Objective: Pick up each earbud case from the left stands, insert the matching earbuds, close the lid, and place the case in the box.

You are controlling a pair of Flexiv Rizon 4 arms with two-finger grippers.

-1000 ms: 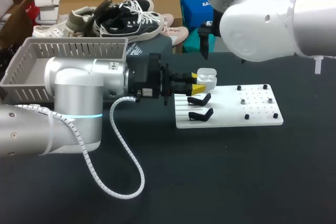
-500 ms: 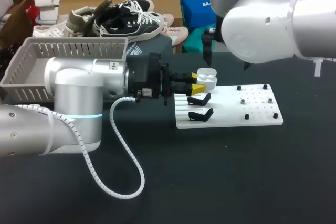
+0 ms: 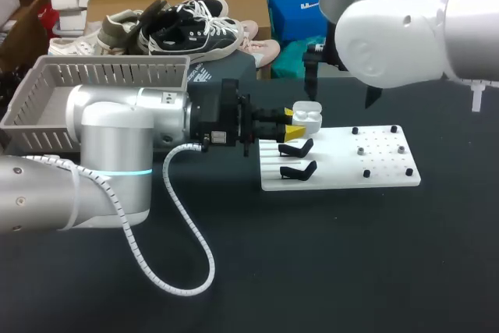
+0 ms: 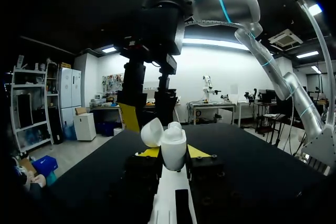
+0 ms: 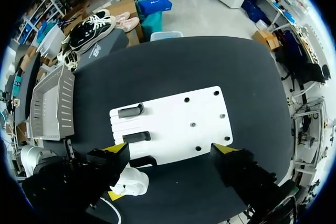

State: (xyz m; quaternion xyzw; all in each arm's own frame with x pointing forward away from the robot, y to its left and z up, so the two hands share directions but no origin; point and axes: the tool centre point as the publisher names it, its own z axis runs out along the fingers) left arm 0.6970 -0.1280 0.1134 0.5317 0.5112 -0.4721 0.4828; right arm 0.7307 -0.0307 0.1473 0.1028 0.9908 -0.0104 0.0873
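Our left gripper [image 3: 296, 121] pinches white earbud case [image 3: 306, 118] from two sides, lid open, at centre of head view, at far left corner of white board [image 3: 343, 171]. Our right gripper [image 5: 170, 148] spread wide, hovers above board; case lies under its basket-side finger, not between fingers. We judge right arm nearer black pegs [image 3: 365, 173]. Three black stands [image 3: 296, 148] just beside case. Grey basket [image 3: 47, 99] upper left, right beside our left arm. Earbuds seated in case
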